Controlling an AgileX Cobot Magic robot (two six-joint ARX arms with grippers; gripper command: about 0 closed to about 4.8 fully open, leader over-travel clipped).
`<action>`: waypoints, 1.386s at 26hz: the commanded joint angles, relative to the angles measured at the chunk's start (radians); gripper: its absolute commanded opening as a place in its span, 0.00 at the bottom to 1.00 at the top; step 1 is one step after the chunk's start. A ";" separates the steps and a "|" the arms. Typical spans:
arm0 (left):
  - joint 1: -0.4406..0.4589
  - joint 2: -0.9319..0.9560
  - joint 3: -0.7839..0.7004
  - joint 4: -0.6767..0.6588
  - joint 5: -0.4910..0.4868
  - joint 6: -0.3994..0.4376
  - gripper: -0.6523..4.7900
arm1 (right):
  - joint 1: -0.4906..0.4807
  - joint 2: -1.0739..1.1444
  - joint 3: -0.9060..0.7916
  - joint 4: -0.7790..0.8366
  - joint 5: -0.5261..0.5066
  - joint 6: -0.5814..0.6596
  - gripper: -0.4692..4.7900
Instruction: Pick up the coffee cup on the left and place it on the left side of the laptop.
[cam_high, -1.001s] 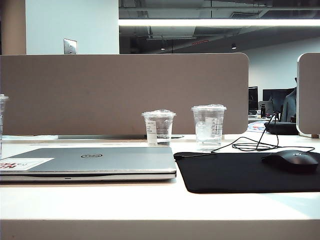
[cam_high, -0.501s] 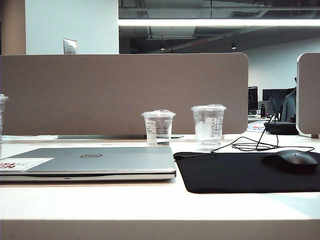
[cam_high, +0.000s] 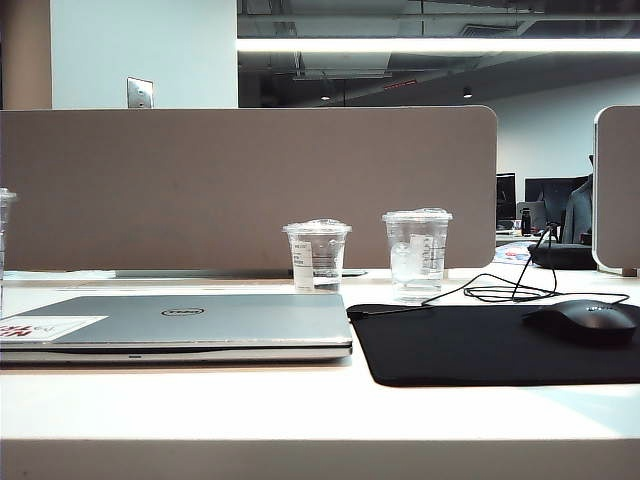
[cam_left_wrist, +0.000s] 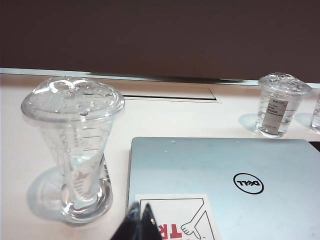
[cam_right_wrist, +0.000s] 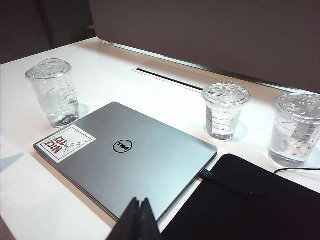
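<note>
The coffee cup (cam_left_wrist: 75, 150) stands upright on the white table (cam_high: 300, 410), just beside the left edge of the closed laptop (cam_left_wrist: 220, 175), near the corner with the white-and-red sticker (cam_left_wrist: 172, 215). It is a tall clear cup under a clear flat lid; a little clear liquid sits at its bottom, and its logo shows only faintly through the wall in the left wrist view. In the exterior view only a sliver of it appears at the left edge (cam_high: 5, 235).

Behind the laptop stands a shorter clear cup with a white label (cam_high: 317, 256), lidded, with little visible inside. To its right, a third lidded cup (cam_high: 417, 252) holds ice and some liquid, near the back edge of the black mouse pad (cam_high: 480, 345), on which a mouse (cam_high: 585, 320) rests.

The left gripper (cam_left_wrist: 141, 222) has its fingers pressed together, empty, above the sticker corner, near the coffee cup but not touching it. The right gripper (cam_right_wrist: 138, 220) is likewise closed on nothing, hovering over the laptop's near edge.
</note>
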 joint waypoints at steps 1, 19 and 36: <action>0.000 0.000 0.004 0.011 0.004 0.004 0.11 | 0.001 -0.002 0.006 0.018 0.000 -0.003 0.09; 0.000 0.000 0.004 0.011 0.004 0.004 0.11 | -0.354 -0.269 -0.258 0.138 0.045 -0.003 0.09; 0.000 0.000 0.004 0.010 0.004 0.004 0.11 | -0.580 -0.566 -0.465 0.138 0.132 -0.009 0.09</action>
